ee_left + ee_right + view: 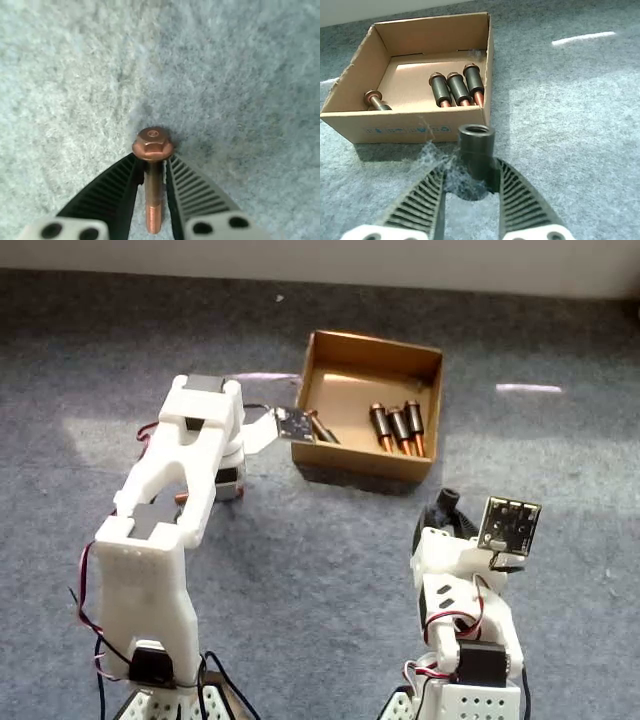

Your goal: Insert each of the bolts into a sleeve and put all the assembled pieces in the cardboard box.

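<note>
So the left pincer (152,161) is clamped on a copper bolt (153,150), with the head poking out past the tips and grey worktop (240,75) behind it. The right pincer (470,175) is gripping a dark sleeve (476,145) upright, near the front of the box (410,129). Three assembled pieces (457,89) lie side by side inside, and a fourth piece (376,101) is off in a corner.

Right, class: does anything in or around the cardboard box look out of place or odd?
Three assembled pieces lie side by side in the cardboard box, but a fourth lies apart, askew, by the opposite wall. Wispy fibres cling beside the sleeve.
</note>
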`<state>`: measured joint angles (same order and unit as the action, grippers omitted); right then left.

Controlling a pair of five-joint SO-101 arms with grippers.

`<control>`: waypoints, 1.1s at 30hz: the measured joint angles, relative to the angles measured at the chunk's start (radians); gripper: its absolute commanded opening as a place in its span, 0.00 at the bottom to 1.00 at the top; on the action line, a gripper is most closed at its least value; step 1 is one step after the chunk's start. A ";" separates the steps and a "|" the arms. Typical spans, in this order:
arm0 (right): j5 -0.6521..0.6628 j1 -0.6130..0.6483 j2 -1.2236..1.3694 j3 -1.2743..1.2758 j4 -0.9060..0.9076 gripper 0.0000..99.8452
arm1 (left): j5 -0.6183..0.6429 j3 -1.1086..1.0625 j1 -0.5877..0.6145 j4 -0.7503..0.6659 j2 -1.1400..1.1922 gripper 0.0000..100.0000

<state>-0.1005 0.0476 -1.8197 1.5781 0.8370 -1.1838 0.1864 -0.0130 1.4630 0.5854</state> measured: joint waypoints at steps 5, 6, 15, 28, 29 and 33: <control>0.000 0.000 0.000 0.000 0.000 0.01 | 0.000 0.005 0.000 0.041 0.000 0.03; 0.000 0.000 0.000 0.000 0.000 0.01 | 0.000 0.012 0.000 0.063 0.002 0.02; 0.000 0.000 0.000 0.000 0.000 0.01 | 0.115 0.026 -0.006 0.161 -0.153 0.01; 0.000 0.000 0.000 0.000 0.000 0.01 | 0.370 -0.262 -0.121 0.150 -0.612 0.01; 0.000 0.000 0.000 0.000 0.000 0.01 | 0.399 -0.298 -0.132 0.129 -0.657 0.01; 0.000 0.000 0.000 0.000 0.000 0.01 | 0.502 -0.457 -0.169 0.005 -0.827 0.01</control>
<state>-0.1005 0.0476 -1.8197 1.5781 0.8370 -0.6820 -0.2708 -0.1818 1.4676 -0.2417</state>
